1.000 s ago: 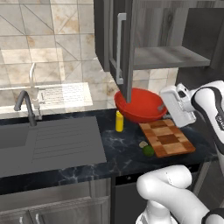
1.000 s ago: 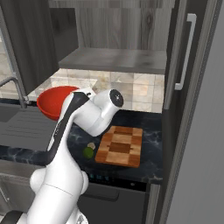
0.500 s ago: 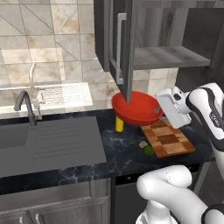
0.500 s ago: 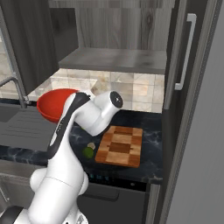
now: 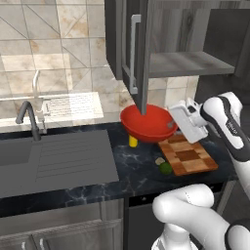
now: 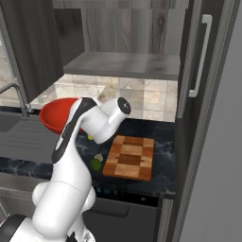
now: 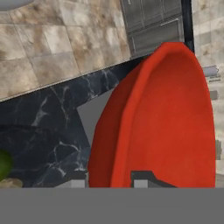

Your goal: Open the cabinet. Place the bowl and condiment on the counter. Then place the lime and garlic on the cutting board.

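Note:
The red bowl (image 5: 146, 123) hangs tilted above the counter (image 5: 136, 171), with my gripper (image 5: 172, 126) shut on its right rim. In the hand view the bowl (image 7: 166, 122) stands on edge, its rim clamped between my fingertips (image 7: 142, 177). Under the bowl's left side the yellow condiment (image 5: 133, 141) stands on the counter, its top hidden. The checkered cutting board (image 5: 188, 154) lies to the right. The lime (image 5: 166, 168) and the garlic (image 5: 159, 160) rest on the counter, just off the board's near left corner. The cabinet (image 5: 141, 49) is open, its shelf (image 5: 180, 63) bare.
A grey sink and drainboard (image 5: 53, 156) with a faucet (image 5: 29, 117) take up the left of the counter. The open cabinet door's lower edge hangs just above the bowl. The cabinet's other door (image 6: 198, 61) stands open on the right.
The bowl has moved left and slightly down with my gripper, away from the board, and now covers more of the condiment.

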